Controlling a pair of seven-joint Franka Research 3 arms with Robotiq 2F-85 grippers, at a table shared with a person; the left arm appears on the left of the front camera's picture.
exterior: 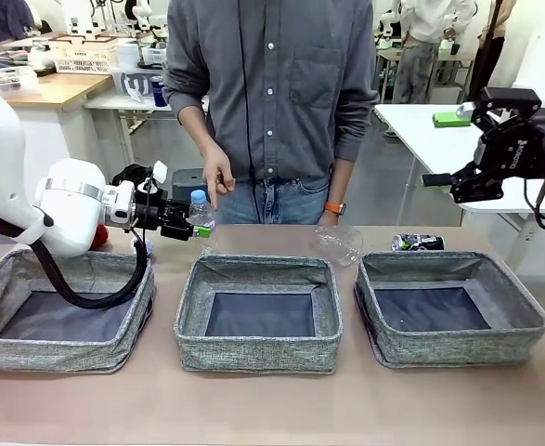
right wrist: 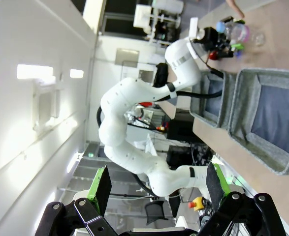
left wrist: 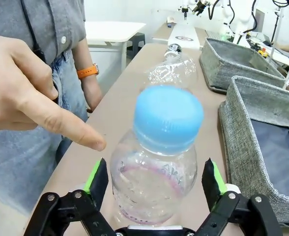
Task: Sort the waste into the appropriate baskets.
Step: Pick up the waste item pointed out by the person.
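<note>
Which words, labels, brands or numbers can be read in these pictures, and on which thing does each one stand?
No text can be read for certain.
White print on the right gripper, front view: too small to read.
Label on the bottle: blurred pink marks, not readable.
Print on the dark can: too small to read.
</note>
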